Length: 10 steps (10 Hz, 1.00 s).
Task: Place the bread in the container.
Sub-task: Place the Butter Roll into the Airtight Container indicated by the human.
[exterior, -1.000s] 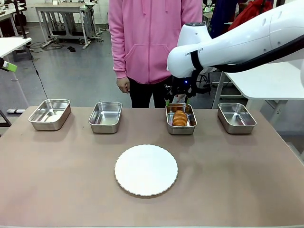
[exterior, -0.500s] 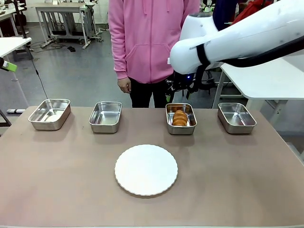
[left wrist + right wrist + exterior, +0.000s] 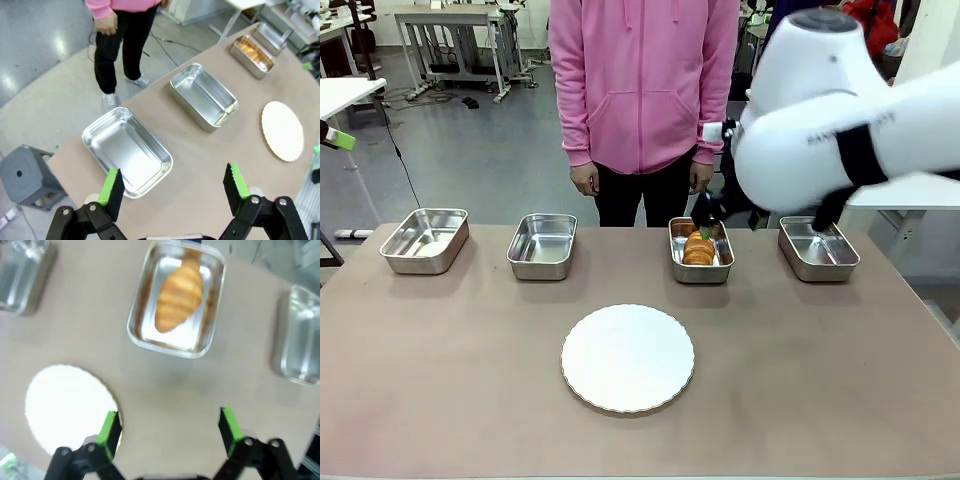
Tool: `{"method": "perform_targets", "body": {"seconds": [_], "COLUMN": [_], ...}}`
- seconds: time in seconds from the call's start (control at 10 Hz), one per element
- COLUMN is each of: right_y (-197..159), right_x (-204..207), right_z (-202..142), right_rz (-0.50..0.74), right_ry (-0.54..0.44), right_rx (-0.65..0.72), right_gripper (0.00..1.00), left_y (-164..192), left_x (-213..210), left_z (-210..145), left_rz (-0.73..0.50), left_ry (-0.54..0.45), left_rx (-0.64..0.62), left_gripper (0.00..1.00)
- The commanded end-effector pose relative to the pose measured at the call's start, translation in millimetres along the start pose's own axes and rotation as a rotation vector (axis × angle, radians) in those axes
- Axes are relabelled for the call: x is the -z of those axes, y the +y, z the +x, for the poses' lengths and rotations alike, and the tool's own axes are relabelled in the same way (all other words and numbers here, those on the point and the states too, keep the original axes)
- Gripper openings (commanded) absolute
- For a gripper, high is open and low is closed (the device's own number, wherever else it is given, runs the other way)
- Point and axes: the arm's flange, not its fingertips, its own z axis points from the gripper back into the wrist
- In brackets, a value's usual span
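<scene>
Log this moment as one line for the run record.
bread: lying in pan, third from robot's left | right pincer: open, empty, above table | left pincer: open, empty, left of leftmost pan | plate: bare

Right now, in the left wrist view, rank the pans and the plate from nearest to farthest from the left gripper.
1. Empty pan, just beyond the left gripper.
2. Second empty pan, farther along the table edge.
3. White plate, off to the side; nearly level with the second pan.
4. Container holding the bread, second farthest.
5. Third empty pan, farthest.

Bright, even overhead light; soft shadows.
Glare is seen on the steel pans; the right wrist view is motion-blurred, and wide-angle bending is noted at the edges.
</scene>
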Motion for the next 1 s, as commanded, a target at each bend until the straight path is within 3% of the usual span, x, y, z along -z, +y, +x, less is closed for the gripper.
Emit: {"method": "perform_targets", "body": {"seconds": [0.0, 0.2, 0.4, 0.5, 0.6, 0.7, 0.9], "right_y": [-2.0, -6.2, -10.1, -12.0, -16.6, -2.7, -2.7], "right_x": [-5.4, -5.6, 3.5, 11.6, 24.5, -2.6, -2.6], "right_z": [-52.1, -86.8, -98.6, -98.8, -84.3, -77.7, -77.7], "right_rz": [0.032, 0.057, 0.079, 0.068, 0.066, 0.034, 0.034], "right_ry": [-0.041, -0.034, -0.025, -0.012, 0.067, -0.008, -0.008], "right_rx": [0.017, 0.034, 0.025, -0.023, -0.05, 0.03, 0.03], "right_gripper": [1.0, 1.0, 1.0, 1.0, 1.0, 1.0, 1.0], "left_y": [-1.4, -1.4, -1.4, -1.4, -1.4, -1.4, -1.4], "left_x": [0.0, 0.0, 0.0, 0.0, 0.0, 0.0, 0.0], "left_z": [0.6, 0.6, 0.6, 0.6, 0.6, 0.6, 0.6], "left_rz": [-0.001, -0.001, -0.001, -0.001, -0.001, -0.001, -0.001], "left_ry": [-0.001, -0.001, -0.001, -0.001, -0.001, -0.001, -0.001], "left_rx": [-0.006, -0.006, -0.006, -0.006, -0.006, -0.006, -0.006], "left_gripper": [1.0, 1.0, 1.0, 1.0, 1.0, 1.0, 1.0]}}
